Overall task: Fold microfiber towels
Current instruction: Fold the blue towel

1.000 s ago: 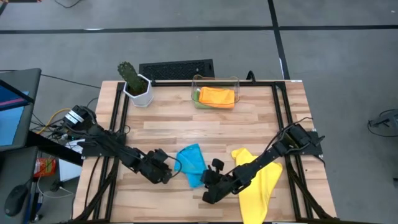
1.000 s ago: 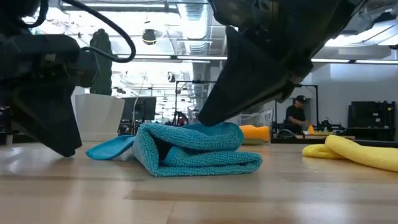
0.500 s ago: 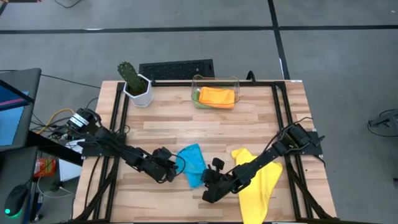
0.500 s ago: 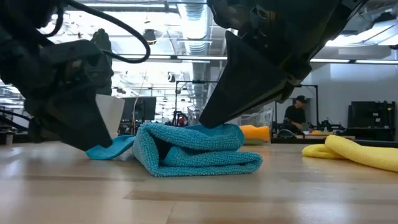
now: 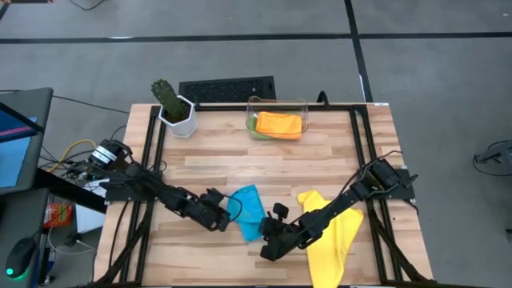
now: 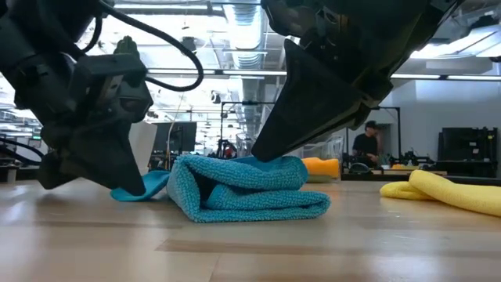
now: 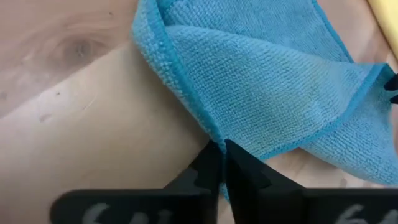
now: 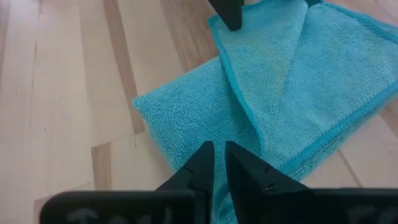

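A blue towel (image 5: 248, 208) lies loosely folded at the table's near middle, its bulk (image 6: 250, 188) resting on the wood. My left gripper (image 5: 226, 218) is at its left side, shut on a thin flap (image 6: 145, 184) that lies flat on the table. My right gripper (image 5: 260, 232) comes slanting down from the right onto the towel's near end, its fingers all but shut (image 8: 219, 152). A yellow towel (image 5: 336, 236) lies limp under the right arm. An orange towel (image 5: 280, 124) lies on a green one (image 5: 253, 124) in a clear bin. My left gripper pinches the hemmed edge (image 7: 202, 127) of the blue towel's left flap between its two fingers. It comes slanting down from the table's left. The flap stays low on the table and slack. My right gripper has its fingertips (image 8: 205, 152) on top of the folded towel's near end (image 6: 266, 160), slanting down from the right. A narrow strip of cloth shows between them. The towel rests on the table beneath.
The clear bin (image 5: 302, 104) stands at the far middle, a potted cactus (image 5: 172, 108) at the far left, a dark keyboard (image 5: 226, 88) beyond the far edge. Bare wood lies between the bin and the blue towel. A person (image 6: 364, 149) sits in the room behind.
My left gripper has moved toward the table's right edge and down, arriving at the blue towel's left flap. The towel's bulk and my right gripper have kept still.
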